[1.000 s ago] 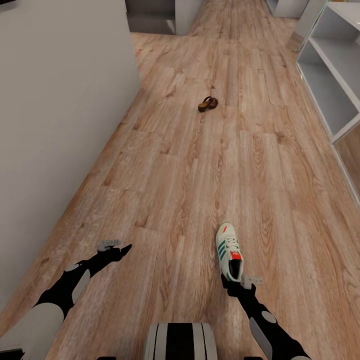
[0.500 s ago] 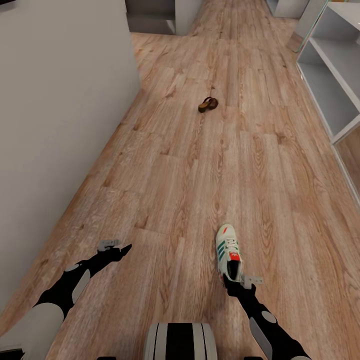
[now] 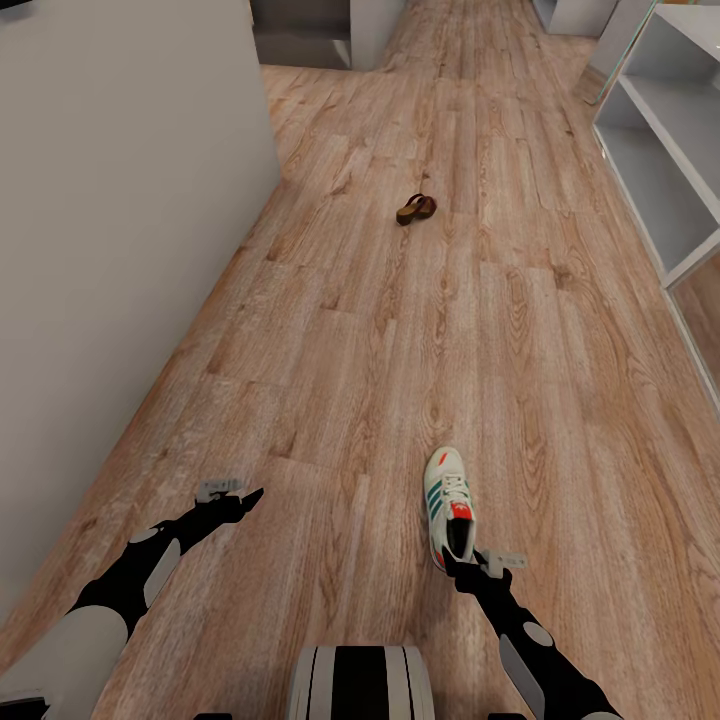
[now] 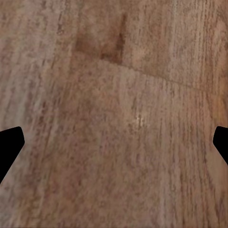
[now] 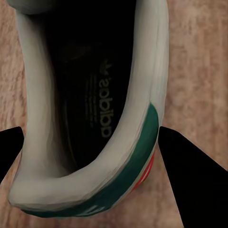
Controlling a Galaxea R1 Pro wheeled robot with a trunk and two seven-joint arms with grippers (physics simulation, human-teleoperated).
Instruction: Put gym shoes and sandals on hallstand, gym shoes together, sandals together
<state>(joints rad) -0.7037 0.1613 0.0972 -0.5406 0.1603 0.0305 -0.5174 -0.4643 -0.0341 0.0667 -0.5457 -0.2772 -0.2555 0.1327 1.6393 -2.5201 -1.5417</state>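
Right fingers (image 5: pixel 190 175) straddle gym shoe (image 3: pixel 448 503) heel (sandal (image 3: pixel 415 209) far ahead).

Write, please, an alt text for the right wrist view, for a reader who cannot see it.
A white gym shoe with a green heel band, seen from above into its dark opening, lies on the wood-plank floor. The two dark fingers stand one on each side of its heel.

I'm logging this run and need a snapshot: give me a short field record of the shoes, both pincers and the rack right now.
gym shoe: on the wood-plank floor, heel at the right pincer
sandal: on the floor, far down the corridor
right pincer: closed, fingers against either side of the shoe's heel collar
left pincer: open, over bare floor
hallstand: at right; visible shelves hold no shoes
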